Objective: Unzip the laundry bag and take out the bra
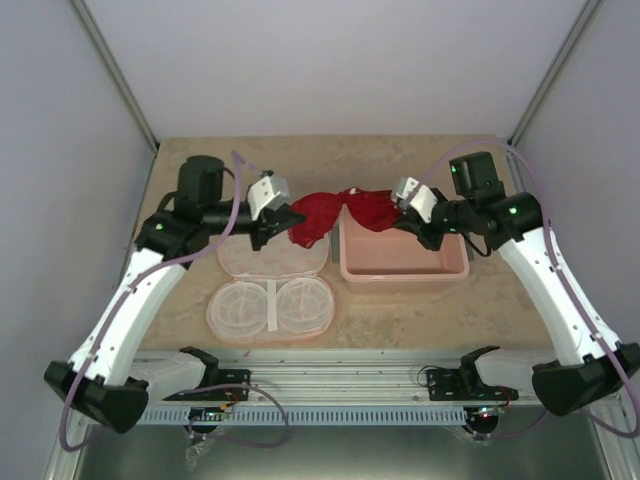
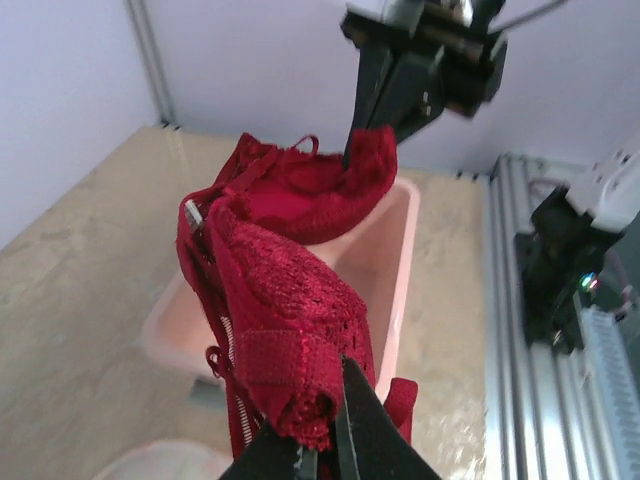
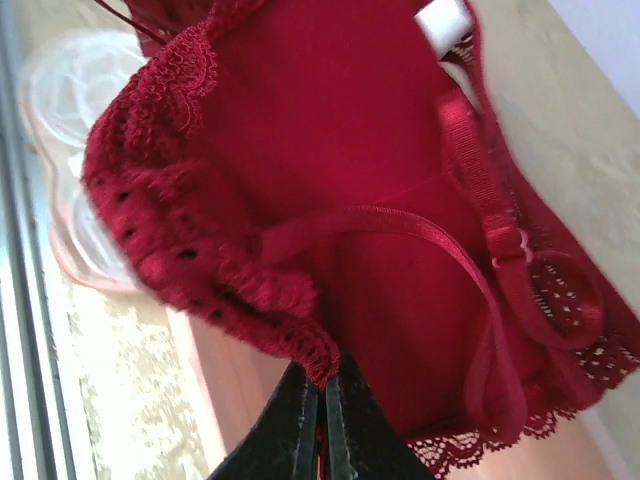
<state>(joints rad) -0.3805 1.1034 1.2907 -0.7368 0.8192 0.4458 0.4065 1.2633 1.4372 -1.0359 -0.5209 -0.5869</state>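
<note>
The laundry bag (image 1: pixel 270 305) lies unzipped and spread flat on the table (image 1: pixel 400 320) at the left front, with its pale lining facing up. The bra (image 1: pixel 335 215) is out of it and hangs in the air between the two arms, above the far edge of the bag and the left end of the pink tub (image 1: pixel 405 272). The left gripper (image 1: pixel 292 220) is closed on one lace end of the bra, and the right gripper (image 1: pixel 395 213) is closed on the lace edge at the other end. We judge the step in hand to be setting the bra down clear of the bag. We move both arms together so that the fabric is neither stretched nor pulled out of a pinch. We lower it over one chosen place and release only once the fabric rests there. Loose straps hang from the cups, so we watch that they do not snag on the tub rim.
</note>
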